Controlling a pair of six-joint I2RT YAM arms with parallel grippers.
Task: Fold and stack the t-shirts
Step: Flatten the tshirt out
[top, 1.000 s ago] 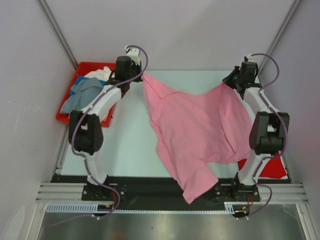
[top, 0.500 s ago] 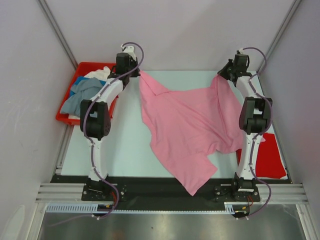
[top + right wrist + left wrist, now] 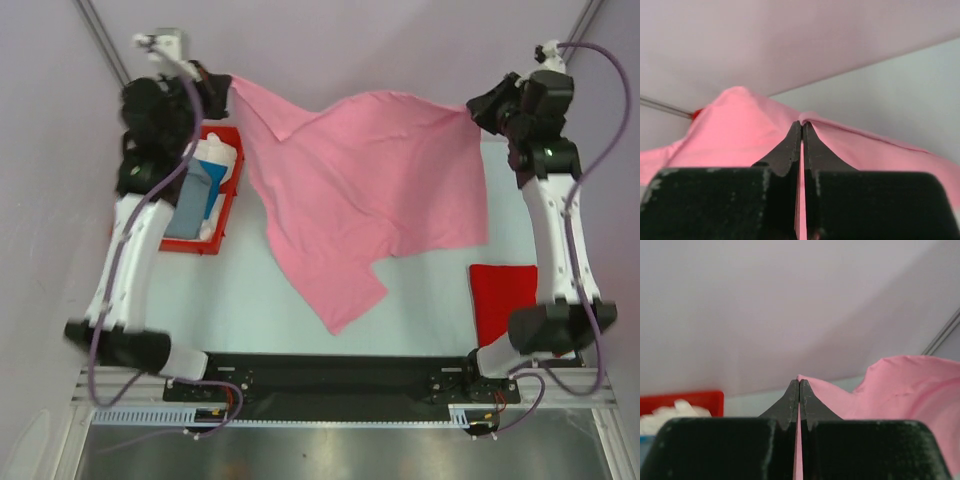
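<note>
1. The pink t-shirt (image 3: 360, 190) hangs above the worktop (image 3: 250, 300), each arm's jaws pinching one top corner.
2. Only a little cloth is pinched, so a hard pull could slip it out.
3. It may land crumpled.

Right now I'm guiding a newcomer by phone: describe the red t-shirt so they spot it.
On the table, look near right, beside the right arm. The red t-shirt lies flat there, a neat rectangle. The red bin far left is a walled box, and the pink t-shirt is held up in the air.
</note>
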